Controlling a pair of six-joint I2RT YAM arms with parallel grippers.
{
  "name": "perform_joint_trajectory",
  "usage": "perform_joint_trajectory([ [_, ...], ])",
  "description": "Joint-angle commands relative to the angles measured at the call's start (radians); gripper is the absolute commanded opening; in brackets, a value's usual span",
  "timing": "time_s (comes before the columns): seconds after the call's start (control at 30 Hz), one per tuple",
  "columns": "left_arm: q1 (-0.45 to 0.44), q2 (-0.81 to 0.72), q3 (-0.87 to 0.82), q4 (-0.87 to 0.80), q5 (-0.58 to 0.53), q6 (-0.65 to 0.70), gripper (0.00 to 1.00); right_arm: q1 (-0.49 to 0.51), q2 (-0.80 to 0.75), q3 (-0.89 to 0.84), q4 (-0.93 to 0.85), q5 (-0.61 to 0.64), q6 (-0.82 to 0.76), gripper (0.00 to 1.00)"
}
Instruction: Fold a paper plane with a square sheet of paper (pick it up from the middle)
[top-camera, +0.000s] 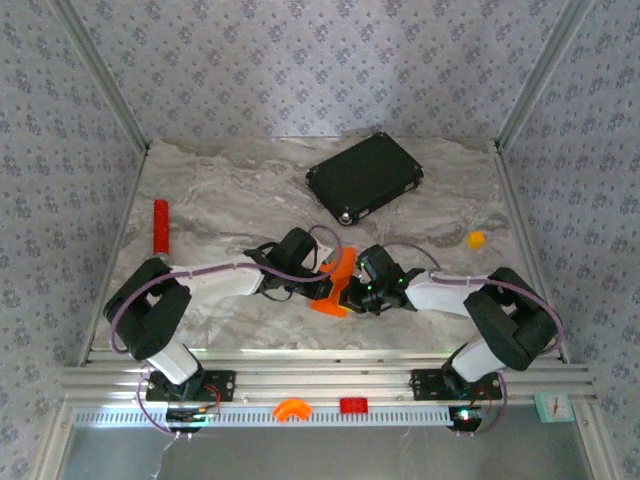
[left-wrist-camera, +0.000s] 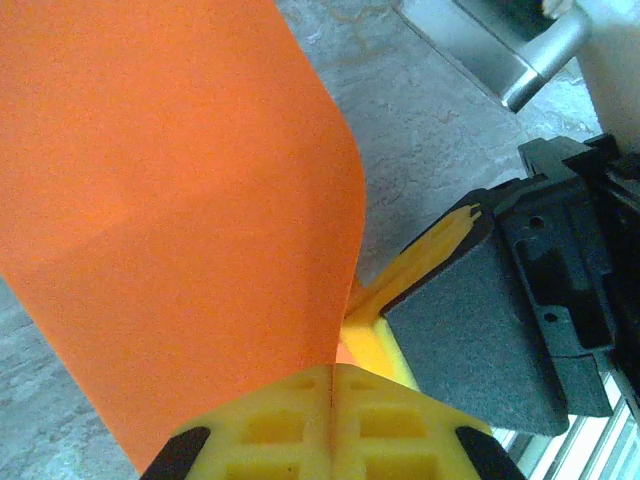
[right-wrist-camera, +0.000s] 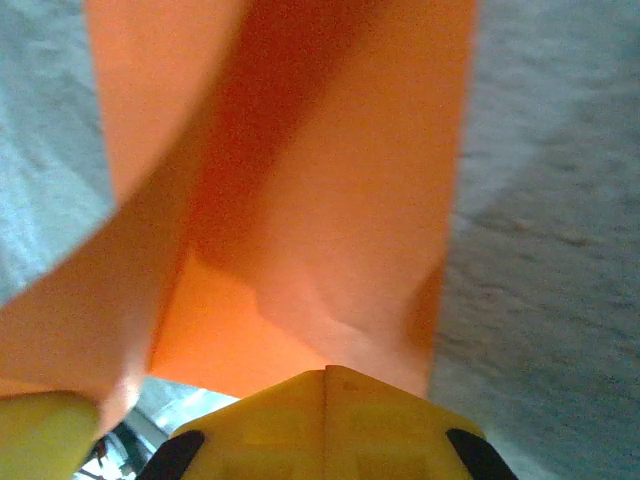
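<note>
Left gripper (left-wrist-camera: 331, 368) and right gripper (right-wrist-camera: 327, 372) — both pinch the orange paper (left-wrist-camera: 180, 200).

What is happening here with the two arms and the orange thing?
Two robot arms are working on an orange paper near the middle of the table. The left hand and the right hand are both shut on it, pinching it from opposite sides. The paper is bent and partly folded, not yet a finished plane. A black case, a red cylinder and a small yellow lump lie farther off, untouched.
</note>
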Motion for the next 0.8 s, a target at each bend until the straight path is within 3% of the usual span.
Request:
perform_joint_trajectory([
  [0.0, 0.004, 0.009, 0.009, 0.012, 0.027, -0.023, 0.0, -0.021, 0.004, 0.014, -0.124, 0.035, -0.059, 0.05],
  [0.43, -0.021, 0.06, -0.033, 0.185, 0.003, -0.237, 0.0, -0.141, -0.048, 0.044, -0.264, -0.028, -0.209, 0.08],
  [0.77, -0.04, 0.063, -0.045, 0.211, -0.052, -0.283, 0.0, -0.086, -0.05, -0.007, 0.02, -0.06, -0.025, 0.12],
])
